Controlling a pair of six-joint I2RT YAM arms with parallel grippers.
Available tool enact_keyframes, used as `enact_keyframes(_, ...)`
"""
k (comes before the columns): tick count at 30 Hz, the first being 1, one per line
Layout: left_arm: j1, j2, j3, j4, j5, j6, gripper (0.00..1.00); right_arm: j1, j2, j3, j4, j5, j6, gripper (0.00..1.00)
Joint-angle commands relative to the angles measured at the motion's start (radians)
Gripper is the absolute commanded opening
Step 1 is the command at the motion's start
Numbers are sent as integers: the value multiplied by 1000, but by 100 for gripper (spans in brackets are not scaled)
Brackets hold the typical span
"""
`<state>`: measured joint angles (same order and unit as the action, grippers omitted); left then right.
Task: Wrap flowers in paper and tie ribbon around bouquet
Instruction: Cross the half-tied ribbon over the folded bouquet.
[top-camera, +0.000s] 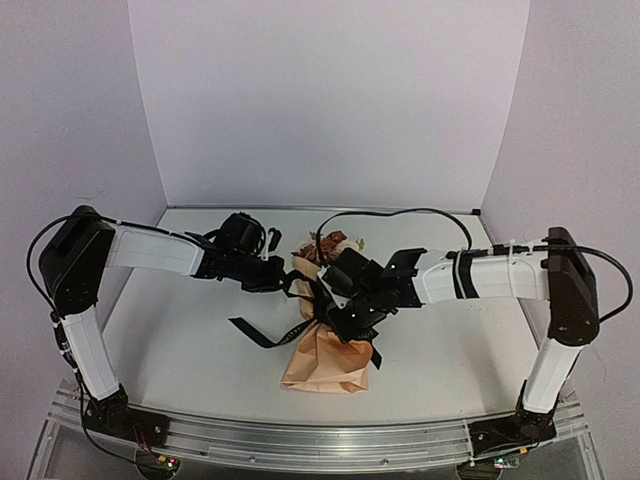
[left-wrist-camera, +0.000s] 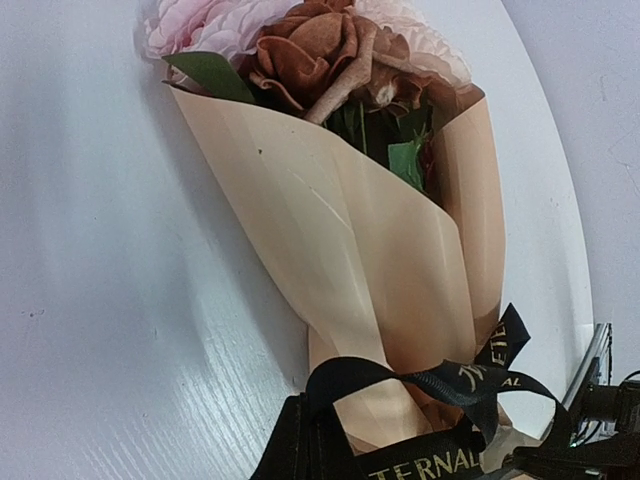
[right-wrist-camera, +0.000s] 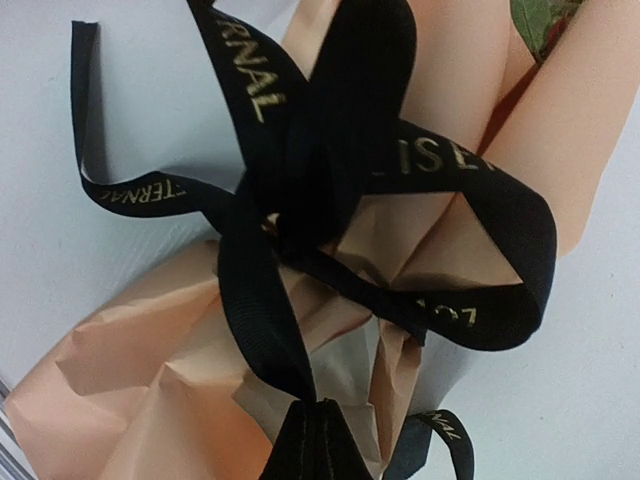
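Black ribbon (right-wrist-camera: 250, 300) pinched tight in right gripper (top-camera: 338, 320); left gripper (top-camera: 288, 278) clamped on other strand; loops slack round bouquet (left-wrist-camera: 350, 250) on table (top-camera: 180, 340).

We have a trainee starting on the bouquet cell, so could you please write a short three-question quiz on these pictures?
1. True or false: the tan-peach kraft paper is already wrapped round the pink and brown flowers.
2. Where does the black satin ribbon circle the bouquet? A. Over the blooms. B. At the paper's narrow waist. C. Nowhere; it lies loose beside it.
3. In the top view, which end of the bouquet points to the near edge of the white table?
Key: 1. True. 2. B. 3. The paper's stem end; the blooms point away.
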<state>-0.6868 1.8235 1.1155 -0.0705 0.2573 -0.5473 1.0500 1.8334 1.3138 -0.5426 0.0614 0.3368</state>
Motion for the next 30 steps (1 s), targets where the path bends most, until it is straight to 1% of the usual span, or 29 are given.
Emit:
enact_keyframes(1,9,-60,-25,31,-13,2,0,5,-76,-31,2,52,40,0)
enact_keyframes(10,18,-109,-104,51,-9,-3,0,3,-99,-77,3,94,75,0)
enact_keyframes(20,20,-173,-212,66,-21,-37,0,-12,-115,-115,25,97,105,0)
enact_keyframes(24,20,-190,-261,115,-10,-65,0,-14,-113,-112,41,91,110,0)
enact_keyframes(28,20,-207,-303,166,13,-95,5,-15,-113,-104,63,77,114,0)
enact_keyframes(30,19,-220,-319,192,28,-104,9,-16,-110,-91,69,75,113,0)
